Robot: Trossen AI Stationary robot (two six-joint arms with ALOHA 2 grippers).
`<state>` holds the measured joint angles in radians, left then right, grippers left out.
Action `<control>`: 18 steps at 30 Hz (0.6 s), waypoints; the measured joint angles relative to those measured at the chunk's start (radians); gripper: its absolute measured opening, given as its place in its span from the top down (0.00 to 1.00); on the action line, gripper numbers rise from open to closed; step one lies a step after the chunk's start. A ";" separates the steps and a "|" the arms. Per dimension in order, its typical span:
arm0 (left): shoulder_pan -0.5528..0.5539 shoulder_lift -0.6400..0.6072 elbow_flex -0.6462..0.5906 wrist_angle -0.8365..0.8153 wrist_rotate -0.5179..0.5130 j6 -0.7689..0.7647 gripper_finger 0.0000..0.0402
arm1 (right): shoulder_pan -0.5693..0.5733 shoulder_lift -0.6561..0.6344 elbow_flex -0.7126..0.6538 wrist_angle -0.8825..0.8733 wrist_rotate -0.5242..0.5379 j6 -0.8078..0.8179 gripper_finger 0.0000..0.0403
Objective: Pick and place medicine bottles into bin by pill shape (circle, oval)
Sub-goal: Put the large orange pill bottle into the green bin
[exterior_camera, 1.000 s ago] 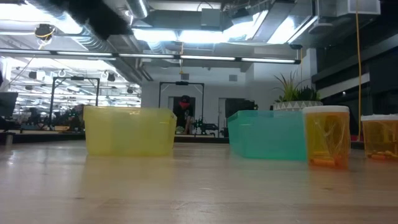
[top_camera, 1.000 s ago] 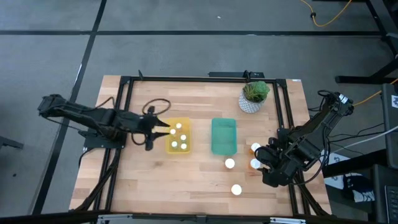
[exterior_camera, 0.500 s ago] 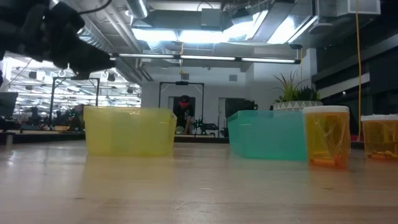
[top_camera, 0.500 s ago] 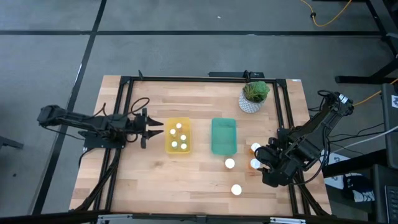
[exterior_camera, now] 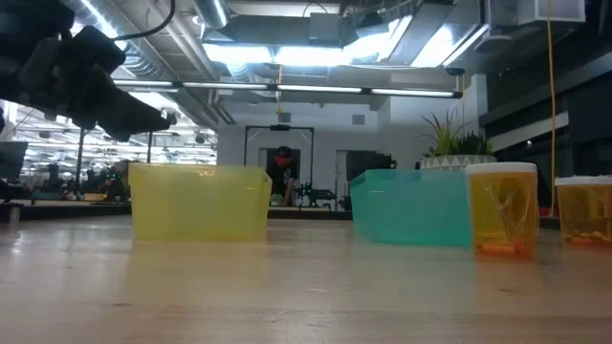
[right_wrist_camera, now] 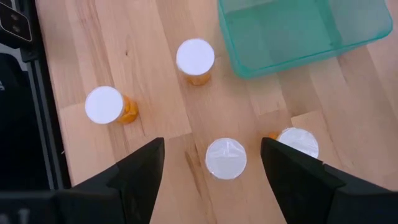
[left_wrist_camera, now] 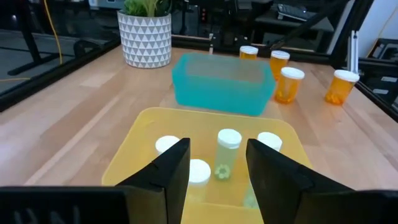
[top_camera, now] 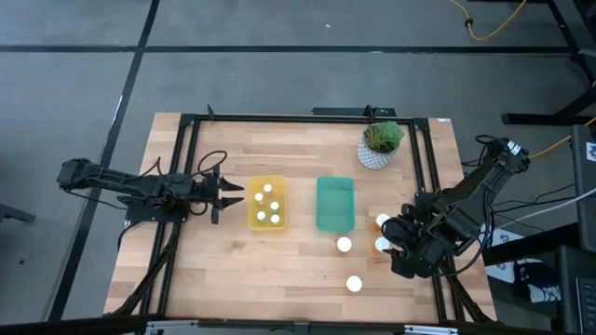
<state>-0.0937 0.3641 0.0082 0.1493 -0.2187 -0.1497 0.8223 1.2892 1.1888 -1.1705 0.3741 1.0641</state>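
Right claw: the right claw (top_camera: 402, 249) is hanging at the lower right of the high view with its fingers spread and nothing between them, directly over the loose medicine bottles.
Nearest bottle: a white-capped bottle (right_wrist_camera: 226, 158) is sitting between the spread fingers in the right wrist view, standing upright, so its long axis is pointing up at the camera.
Other loose bottles: one (right_wrist_camera: 298, 142) is standing just beside it, and two more (right_wrist_camera: 195, 57) (right_wrist_camera: 104, 105) are waiting farther off on the tabletop (top_camera: 279, 270).
Green bin: the green bin (top_camera: 335, 204) is lying just left of the right claw in the high view, looking empty.
Left claw: the left claw (top_camera: 233, 193) is hovering with fingers apart, holding nothing, just left of the yellow bin (top_camera: 253, 218).
Yellow bin contents: five bottles (left_wrist_camera: 228, 140) are sitting inside it.
Nearer arm: the right arm is clearly closer to the loose bottles.
Hard to make out: pill shape is not readable through the caps; the right claw's body is covering part of the cluster in the high view.
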 joint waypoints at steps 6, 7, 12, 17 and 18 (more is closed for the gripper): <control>0.000 0.000 0.000 0.000 0.000 -0.023 0.63 | 0.000 0.000 0.000 0.000 0.000 0.001 0.33; 0.000 0.000 0.000 0.000 0.000 -0.023 0.63 | 0.000 0.000 0.000 0.000 0.000 0.003 0.33; 0.000 0.000 0.000 0.000 0.000 -0.024 0.63 | 0.000 0.000 0.000 0.000 -0.001 0.004 0.33; 0.000 0.000 0.000 0.000 0.000 -0.024 0.63 | 0.000 0.000 0.000 0.000 -0.006 0.000 0.33; 0.000 0.000 0.000 0.000 0.000 -0.024 0.63 | 0.000 0.000 0.000 0.000 -0.008 -0.001 0.33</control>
<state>-0.0937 0.3645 0.0082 0.1497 -0.2188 -0.1734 0.8223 1.2892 1.1885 -1.1706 0.3662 1.0631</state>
